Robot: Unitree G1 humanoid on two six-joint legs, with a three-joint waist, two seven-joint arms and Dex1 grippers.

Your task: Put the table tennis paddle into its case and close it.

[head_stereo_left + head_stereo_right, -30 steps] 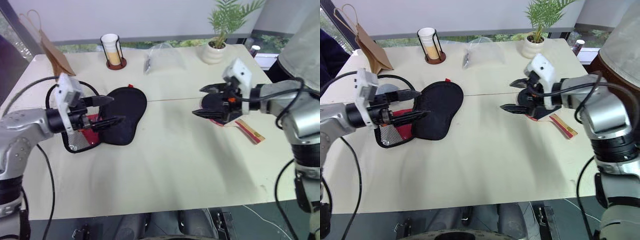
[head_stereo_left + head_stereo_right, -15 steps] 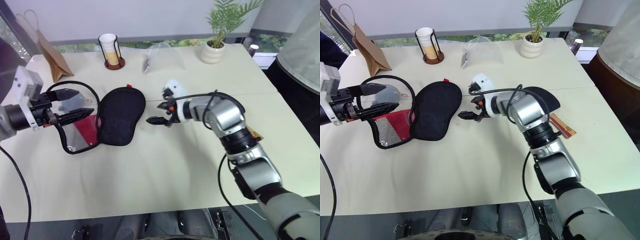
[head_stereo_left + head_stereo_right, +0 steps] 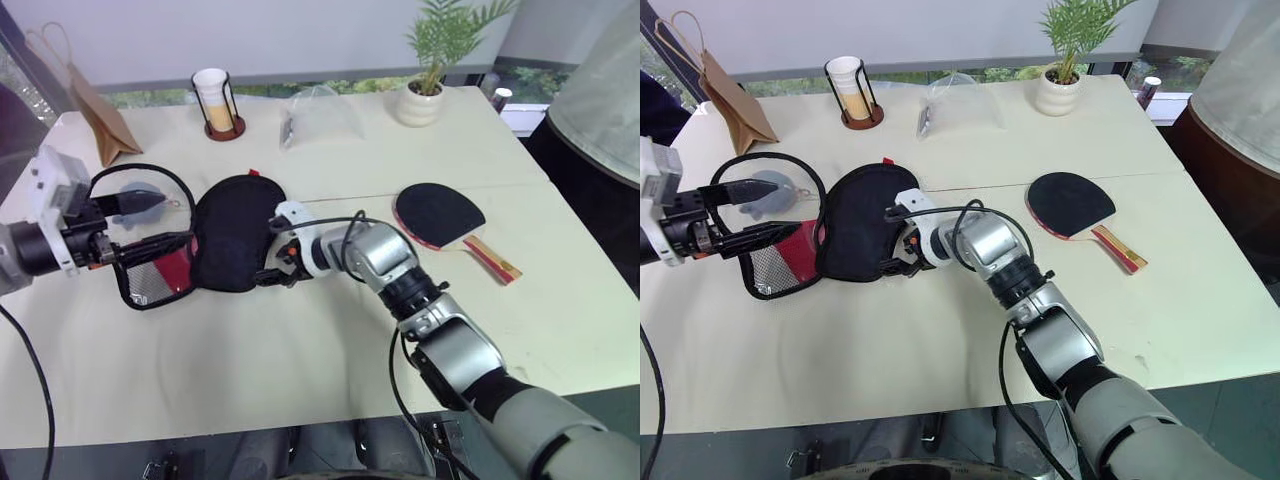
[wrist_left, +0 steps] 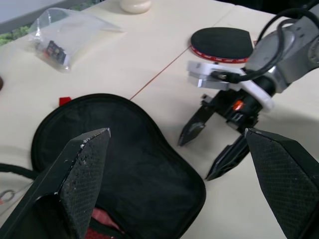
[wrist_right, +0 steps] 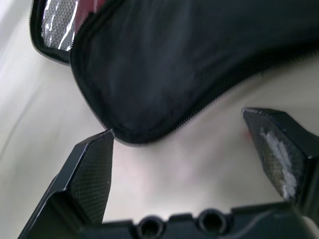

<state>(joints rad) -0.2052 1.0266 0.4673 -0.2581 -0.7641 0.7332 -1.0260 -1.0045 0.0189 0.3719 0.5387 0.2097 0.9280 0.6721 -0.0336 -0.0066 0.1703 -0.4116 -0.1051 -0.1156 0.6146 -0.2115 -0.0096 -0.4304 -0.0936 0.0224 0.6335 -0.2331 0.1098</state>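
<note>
From the head camera, our right gripper (image 3: 272, 256) sits spread wide at the edge of the black case (image 3: 232, 246), the paddle (image 3: 440, 213) lying untouched well off at three o'clock. From our wrist cameras, the left gripper (image 4: 177, 189), also spread empty, hovers over the case; we judge the step is dragging it rightward, calling for a pinch on its zip rim.

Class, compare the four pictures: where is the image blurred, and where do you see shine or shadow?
Right wrist view: the case edge and table look soft and smeared. Left wrist view: sharp; the plastic bag glints. Head views: even daylight, and the right gripper throws only a faint shadow on the table.
</note>
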